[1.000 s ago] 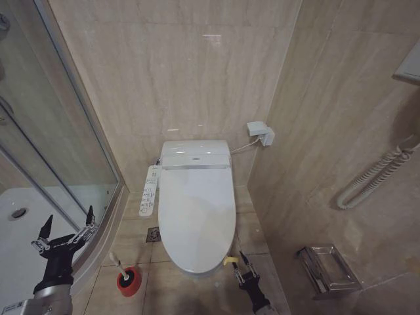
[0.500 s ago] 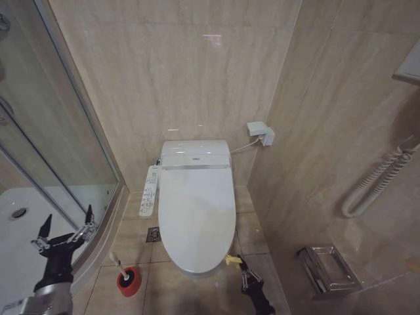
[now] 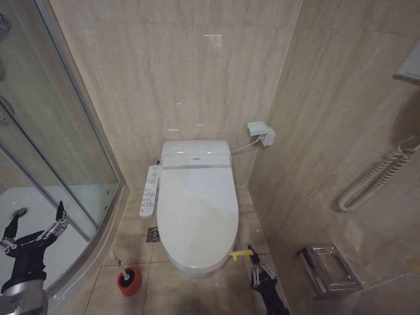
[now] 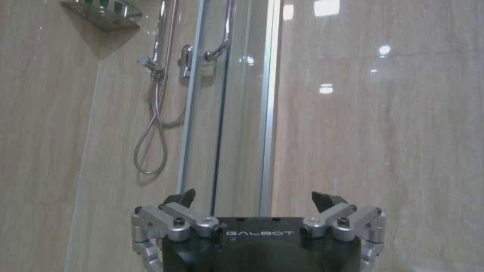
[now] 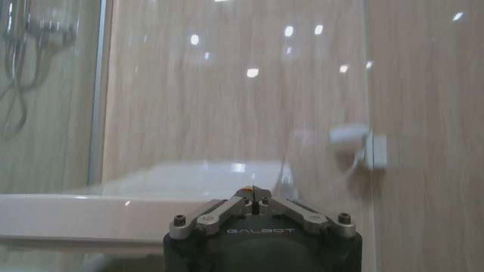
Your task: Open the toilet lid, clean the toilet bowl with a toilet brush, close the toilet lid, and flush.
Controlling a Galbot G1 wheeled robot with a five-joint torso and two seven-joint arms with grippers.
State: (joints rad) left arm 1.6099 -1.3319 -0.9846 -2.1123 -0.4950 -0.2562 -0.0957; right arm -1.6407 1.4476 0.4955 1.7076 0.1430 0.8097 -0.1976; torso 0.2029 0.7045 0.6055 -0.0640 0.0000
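Since a second ago the right gripper has risen, jaws pinched shut on the yellow strap of the closed toilet lid. Left gripper has moved left by the shower glass, fingers wide open, holding nothing.

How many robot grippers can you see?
2. The left gripper is up by the glass shower door, jaws open. The right gripper is low by the toilet lid, shut on its yellow strap.
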